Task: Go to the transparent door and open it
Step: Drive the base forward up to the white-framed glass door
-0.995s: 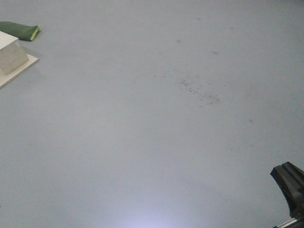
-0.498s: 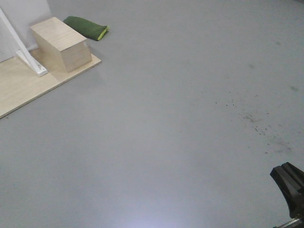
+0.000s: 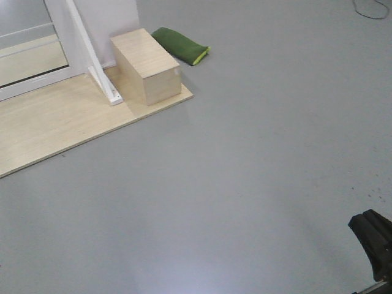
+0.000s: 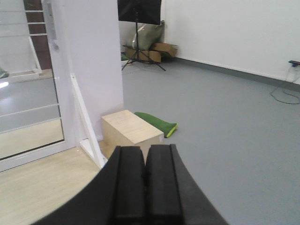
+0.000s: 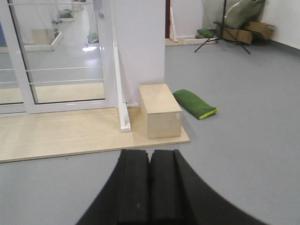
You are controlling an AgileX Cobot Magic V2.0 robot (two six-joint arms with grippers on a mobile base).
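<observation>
The transparent door (image 5: 65, 56) is a clear glass panel in a white frame with thin white horizontal bars, standing behind a wooden platform. A grey handle (image 5: 99, 10) shows at its upper right edge. The door also shows at the left of the left wrist view (image 4: 28, 93) and in the top left corner of the front view (image 3: 27, 49). My left gripper (image 4: 145, 154) is shut and empty, well short of the door. My right gripper (image 5: 150, 157) is shut and empty, over grey floor in front of the platform.
A low wooden platform (image 3: 55, 128) lies before the door. On it stand a pale wooden box (image 3: 147, 67) and a slanted white brace (image 3: 98, 70). A green bag (image 3: 180, 44) lies behind the box. A black arm part (image 3: 373, 242) sits bottom right. A tripod (image 5: 225, 28) stands far back.
The front view has swung left: the platform, box and green bag have shifted right and down in the view, and the door frame has come into sight at the top left.
</observation>
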